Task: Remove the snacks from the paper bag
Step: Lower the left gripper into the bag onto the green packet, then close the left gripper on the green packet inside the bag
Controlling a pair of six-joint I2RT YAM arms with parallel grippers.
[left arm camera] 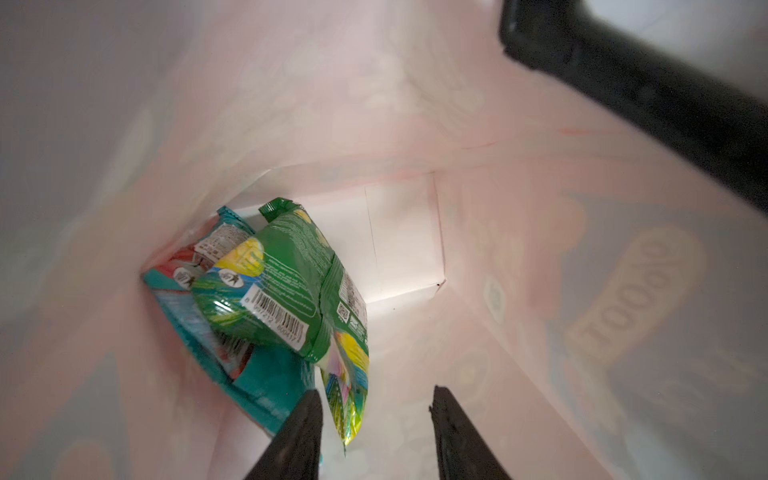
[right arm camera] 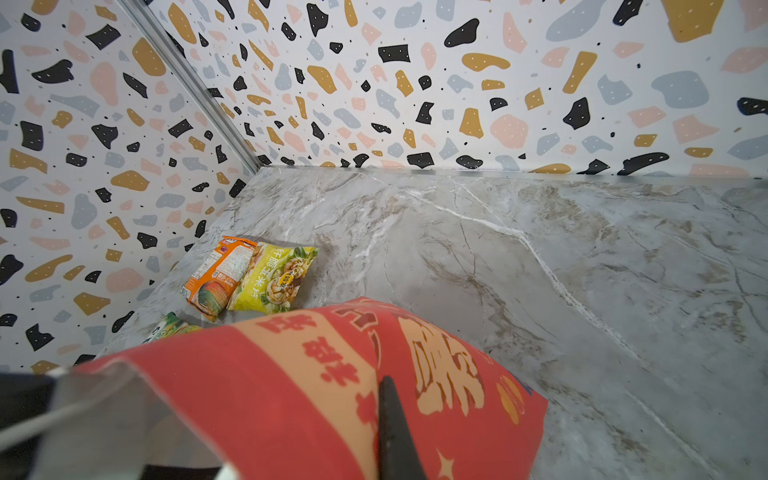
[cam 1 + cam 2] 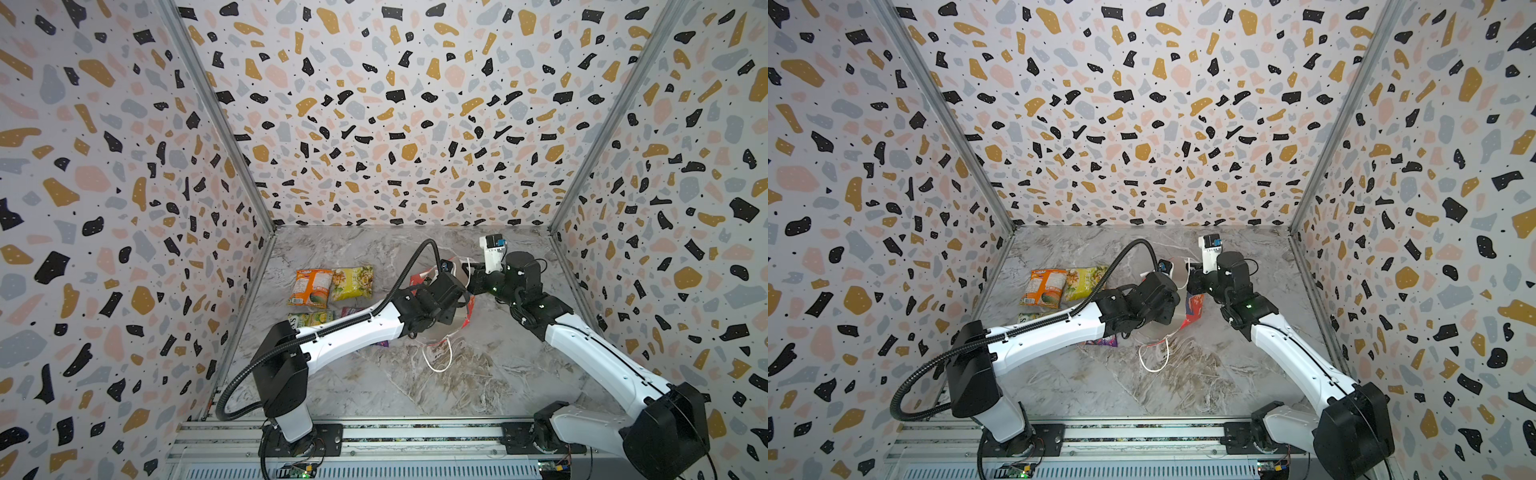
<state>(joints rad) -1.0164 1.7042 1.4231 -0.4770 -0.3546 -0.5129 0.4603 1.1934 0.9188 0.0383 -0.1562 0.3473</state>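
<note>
Green packet (image 1: pixel 286 282), in the mid-frame bag (image 3: pixel 1196 309), lies just ahead of my half-open, empty left jaws, lengthwise toward them; right jaws pinch the bag.

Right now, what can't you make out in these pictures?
- Red paper bag: in both top views, mostly hidden behind the two arms' wrists.
- Purple packet and green-yellow packet: top views, partly under the left arm.
- Teal packet: left wrist view, largely covered by the green packet.
- Left gripper: top views, hidden inside the bag.
</note>
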